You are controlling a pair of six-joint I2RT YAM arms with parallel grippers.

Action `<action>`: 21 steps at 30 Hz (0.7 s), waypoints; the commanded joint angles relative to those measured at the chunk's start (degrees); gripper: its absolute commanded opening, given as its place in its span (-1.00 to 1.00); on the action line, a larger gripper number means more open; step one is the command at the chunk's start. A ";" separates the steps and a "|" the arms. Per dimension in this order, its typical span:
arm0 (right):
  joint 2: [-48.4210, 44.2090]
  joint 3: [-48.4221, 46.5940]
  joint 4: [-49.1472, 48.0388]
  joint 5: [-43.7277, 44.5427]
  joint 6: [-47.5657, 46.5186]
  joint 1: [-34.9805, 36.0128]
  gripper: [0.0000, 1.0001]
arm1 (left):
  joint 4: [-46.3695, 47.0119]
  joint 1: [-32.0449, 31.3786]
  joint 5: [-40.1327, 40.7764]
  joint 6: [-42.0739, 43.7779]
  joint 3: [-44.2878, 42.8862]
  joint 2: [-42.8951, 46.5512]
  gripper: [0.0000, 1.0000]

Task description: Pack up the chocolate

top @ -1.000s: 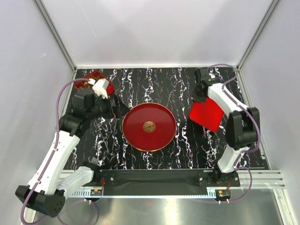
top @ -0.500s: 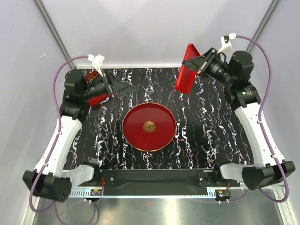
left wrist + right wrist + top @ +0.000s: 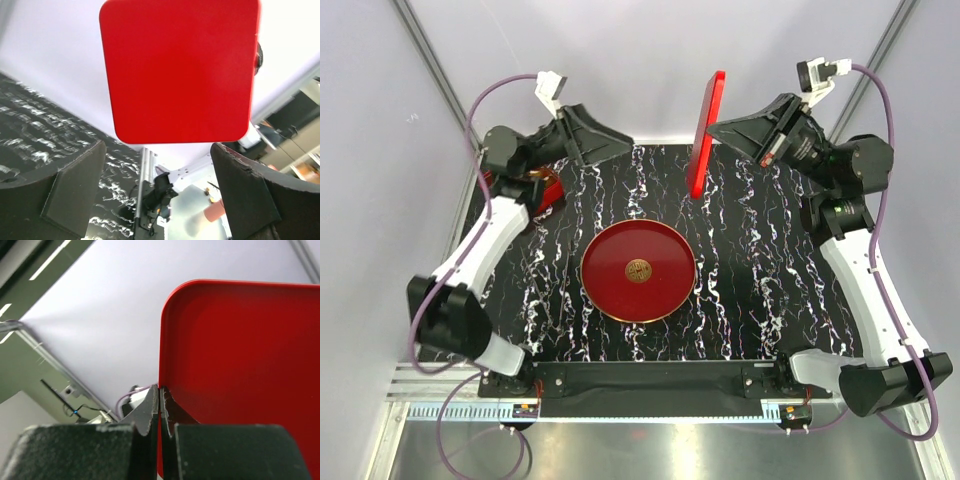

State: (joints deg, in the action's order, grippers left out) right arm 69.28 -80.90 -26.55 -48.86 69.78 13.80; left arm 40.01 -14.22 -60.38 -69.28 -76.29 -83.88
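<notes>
Both arms swung up; the lid is off
Right gripper (image 3: 712,126) pinches the red lid (image 3: 703,140) behind the red plate (image 3: 610,272); left gripper (image 3: 160,187) gapes empty; chocolate hidden, maybe in the red box (image 3: 548,192) left of it.

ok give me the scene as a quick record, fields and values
right pincer: shut on the edge of the red square lid, held upright above the table's far side
left pincer: open, raised, facing the lid's flat face, not touching it
red plate: table centre, bare but for its gold emblem
red box: far left, mostly hidden by the left arm
chocolate: cannot be made out
</notes>
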 commanded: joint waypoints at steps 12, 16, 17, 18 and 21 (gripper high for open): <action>3.58 2.15 -25.81 -2.29 13.97 2.63 -1.00 | 26.16 -5.38 -0.18 -16.94 -10.36 -13.94 0.81; 4.90 2.33 -28.21 -1.94 16.09 3.60 -1.00 | 27.58 -7.13 0.26 -18.70 -11.86 -16.49 0.81; 4.82 2.68 -28.30 -1.77 16.18 3.69 -1.00 | 27.32 -7.40 0.18 -18.35 -11.95 -16.76 0.81; 4.90 2.85 -28.39 -1.50 16.00 3.95 -1.00 | 26.53 -7.58 0.26 -18.00 -11.69 -16.93 0.81; 4.55 2.94 -28.30 -1.59 15.83 4.39 -1.00 | 23.99 -7.93 0.35 -15.55 -10.81 -16.67 0.81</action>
State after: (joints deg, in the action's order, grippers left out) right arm 75.16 -77.12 -48.71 -50.70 84.75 17.26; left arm 62.46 -22.06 -61.01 -86.56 -85.54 -100.71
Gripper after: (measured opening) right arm 0.010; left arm 0.904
